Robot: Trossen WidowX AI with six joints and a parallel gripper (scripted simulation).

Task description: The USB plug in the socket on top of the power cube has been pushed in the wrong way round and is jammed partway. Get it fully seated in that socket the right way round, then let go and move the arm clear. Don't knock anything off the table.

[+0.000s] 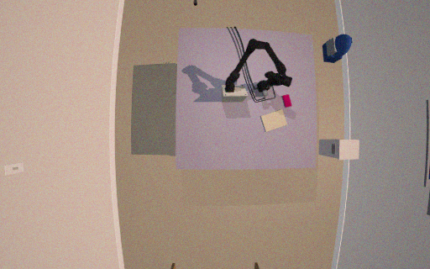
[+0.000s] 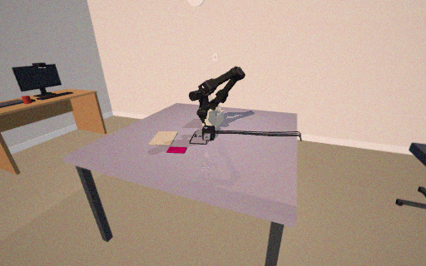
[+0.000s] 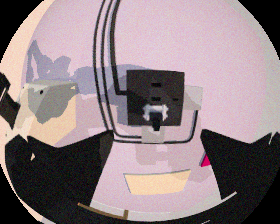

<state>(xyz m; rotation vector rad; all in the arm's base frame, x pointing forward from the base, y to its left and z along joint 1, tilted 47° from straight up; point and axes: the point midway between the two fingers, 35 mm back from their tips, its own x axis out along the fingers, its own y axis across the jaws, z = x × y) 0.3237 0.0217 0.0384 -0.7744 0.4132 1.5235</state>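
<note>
Our pincer (image 1: 262, 87) (image 2: 203, 125) (image 3: 159, 135) stands wide open and empty; beyond its fingertips, in our wrist view, we see the dark power cube (image 2: 208, 131) (image 3: 141, 82), with black cables (image 1: 242, 55) (image 2: 260, 133) (image 3: 105, 60) beside it.

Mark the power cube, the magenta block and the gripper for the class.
Power cube (image 3: 137, 86): wrist view, top face.
Magenta block (image 1: 286, 101) (image 2: 176, 150) (image 3: 206, 160): top, exterior, wrist views, upper face.
Gripper (image 3: 159, 135): wrist view, between fingertips.
</note>
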